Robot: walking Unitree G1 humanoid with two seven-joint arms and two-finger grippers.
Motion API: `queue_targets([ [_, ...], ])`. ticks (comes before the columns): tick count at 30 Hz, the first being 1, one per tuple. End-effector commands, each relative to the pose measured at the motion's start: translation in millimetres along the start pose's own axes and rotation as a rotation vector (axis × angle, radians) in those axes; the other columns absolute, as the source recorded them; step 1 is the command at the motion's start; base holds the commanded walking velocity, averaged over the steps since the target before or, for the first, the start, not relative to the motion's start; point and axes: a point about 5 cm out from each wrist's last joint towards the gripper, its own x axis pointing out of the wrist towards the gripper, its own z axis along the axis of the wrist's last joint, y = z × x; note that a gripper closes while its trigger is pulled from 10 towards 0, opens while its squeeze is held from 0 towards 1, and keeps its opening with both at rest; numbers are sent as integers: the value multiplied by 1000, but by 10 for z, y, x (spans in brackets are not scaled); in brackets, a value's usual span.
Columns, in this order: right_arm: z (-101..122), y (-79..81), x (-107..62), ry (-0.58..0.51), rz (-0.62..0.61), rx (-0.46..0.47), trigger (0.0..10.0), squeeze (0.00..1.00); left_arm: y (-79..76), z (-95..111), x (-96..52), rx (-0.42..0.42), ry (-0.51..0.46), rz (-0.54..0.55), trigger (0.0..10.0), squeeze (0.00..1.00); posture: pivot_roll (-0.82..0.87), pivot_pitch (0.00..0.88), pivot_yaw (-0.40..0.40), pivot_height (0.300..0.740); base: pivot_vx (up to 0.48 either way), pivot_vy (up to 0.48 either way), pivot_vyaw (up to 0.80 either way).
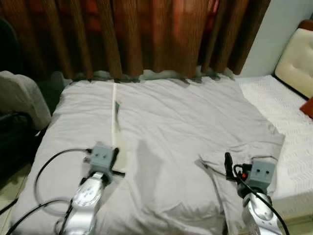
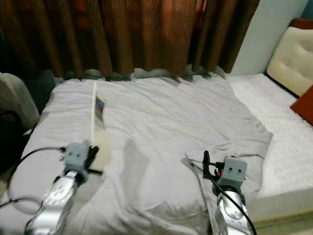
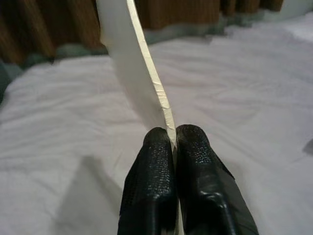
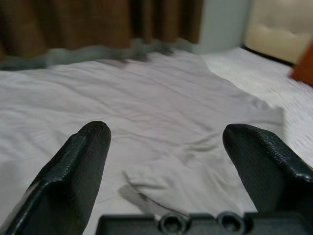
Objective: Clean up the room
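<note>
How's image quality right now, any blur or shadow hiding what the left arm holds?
Left eye view: soft but readable; arm shadows fall on the grey duvet. Left wrist view: left gripper sharp, jaws shut on the thin white sheet, whose far end blurs. Right wrist view: right gripper open, background soft.

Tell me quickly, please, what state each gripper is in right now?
Left gripper: closed on a thin white strip above the grey duvet.
Right gripper: open, holding nothing, over the duvet.

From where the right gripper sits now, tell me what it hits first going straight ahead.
The open right gripper points low across the bed, so it would probably meet the rumpled grey duvet first; the brown curtain lies well beyond. Depth is uncertain.
</note>
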Motion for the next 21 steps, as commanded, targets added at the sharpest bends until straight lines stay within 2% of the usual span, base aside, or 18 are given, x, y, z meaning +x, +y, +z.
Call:
queue_targets([
  [1,59,117,89,-18,47,-21,10000,0,19,23,20,29,-24,15,10000,0,-5,0,0,740,300,-371,0],
  [4,60,147,120,-17,49,-20,10000,0,-5,5,45,23,-10,10,10000,0,-19,0,10,740,300,-371,0],
  [9,14,89,153,-12,36,-18,10000,0,-87,-118,68,5,52,-4,10000,0,-46,0,25,740,300,-371,0],
  [16,-71,32,68,12,34,-32,10000,0,-160,-138,123,22,51,-14,10000,0,-63,0,21,740,305,-368,0],
  [21,-144,17,2,32,49,-40,10000,0,-186,-142,122,-5,49,-10,10000,0,-71,0,16,740,309,-363,0],
])
